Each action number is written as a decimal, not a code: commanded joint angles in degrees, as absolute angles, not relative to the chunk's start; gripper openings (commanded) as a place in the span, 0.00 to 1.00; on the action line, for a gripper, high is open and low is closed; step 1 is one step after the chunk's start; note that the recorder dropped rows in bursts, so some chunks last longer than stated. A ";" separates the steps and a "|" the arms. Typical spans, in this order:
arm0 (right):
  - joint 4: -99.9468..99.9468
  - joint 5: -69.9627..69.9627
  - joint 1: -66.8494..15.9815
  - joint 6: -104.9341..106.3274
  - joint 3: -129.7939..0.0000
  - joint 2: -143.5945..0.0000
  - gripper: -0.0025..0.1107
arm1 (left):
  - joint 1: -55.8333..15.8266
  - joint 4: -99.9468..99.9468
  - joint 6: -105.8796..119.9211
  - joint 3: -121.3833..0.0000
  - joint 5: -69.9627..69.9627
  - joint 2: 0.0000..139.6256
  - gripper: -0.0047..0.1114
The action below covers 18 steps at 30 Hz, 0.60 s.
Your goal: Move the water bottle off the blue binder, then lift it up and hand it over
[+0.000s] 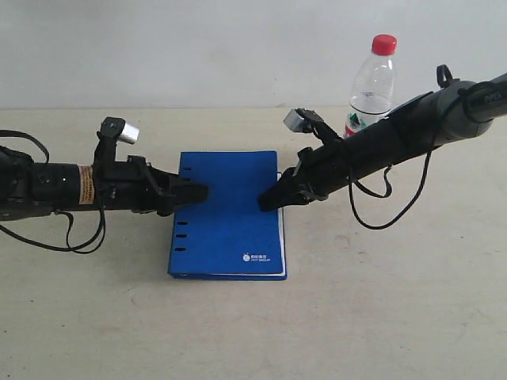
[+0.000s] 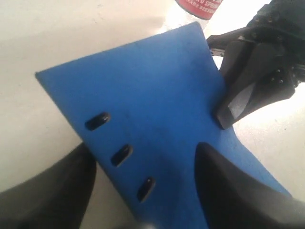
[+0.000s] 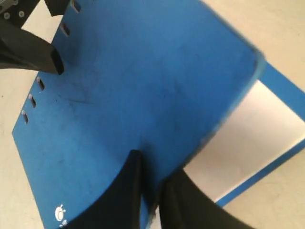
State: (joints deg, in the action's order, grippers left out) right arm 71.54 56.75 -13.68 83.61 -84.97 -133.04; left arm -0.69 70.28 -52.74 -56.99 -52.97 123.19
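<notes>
The water bottle [image 1: 372, 79] stands upright on the table behind my right arm, off the blue binder [image 1: 230, 222]; its red label [image 2: 200, 5] shows at the edge of the left wrist view. The binder lies flat in the middle. My left gripper [image 1: 198, 192] is open, its fingers [image 2: 238, 191] straddling the slotted edge of the binder [image 2: 157, 90]. My right gripper [image 1: 269, 200] is at the opposite edge. In the right wrist view that gripper [image 3: 153, 167] is shut on the edge of the binder's cover [image 3: 143, 71], which is raised off the white pages [image 3: 248, 129].
The beige table [image 1: 380, 301] stretches around the binder, with a pale wall [image 1: 198, 47] behind it. A black cable [image 1: 388, 214] hangs in a loop under my right arm. Another cable [image 1: 79, 241] loops under my left arm.
</notes>
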 commanded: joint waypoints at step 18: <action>38.73 58.57 -16.53 65.12 -85.25 -125.77 0.49 | -4.38 69.41 -34.31 -47.87 -51.14 111.76 0.08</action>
